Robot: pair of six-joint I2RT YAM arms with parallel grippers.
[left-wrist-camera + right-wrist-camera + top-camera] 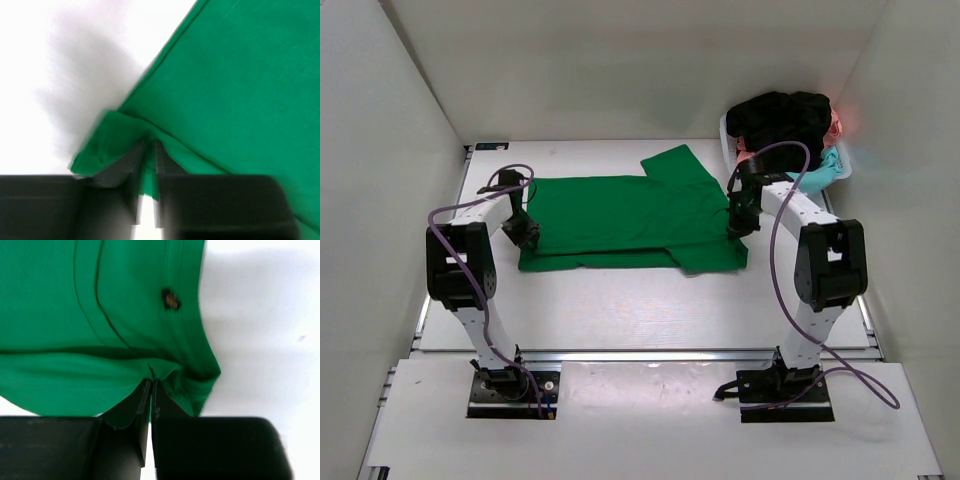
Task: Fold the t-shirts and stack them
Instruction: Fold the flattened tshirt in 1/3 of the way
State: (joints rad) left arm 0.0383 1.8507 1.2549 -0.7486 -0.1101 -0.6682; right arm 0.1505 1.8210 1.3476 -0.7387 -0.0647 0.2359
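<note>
The left gripper [148,145] is clamping one corner of the green t-shirt [620,215]; the right gripper [151,382] is clamping its opposite edge.

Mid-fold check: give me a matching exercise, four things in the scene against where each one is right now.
1. green t-shirt
2. black t-shirt
3. left hand
4. right hand

A. heaped in the basket, far right corner
B. shut on cloth at the green shirt's right end
C. partly folded in the middle
D. shut on cloth at the green shirt's left end

Pairs: 1-C, 2-A, 3-D, 4-B
</note>
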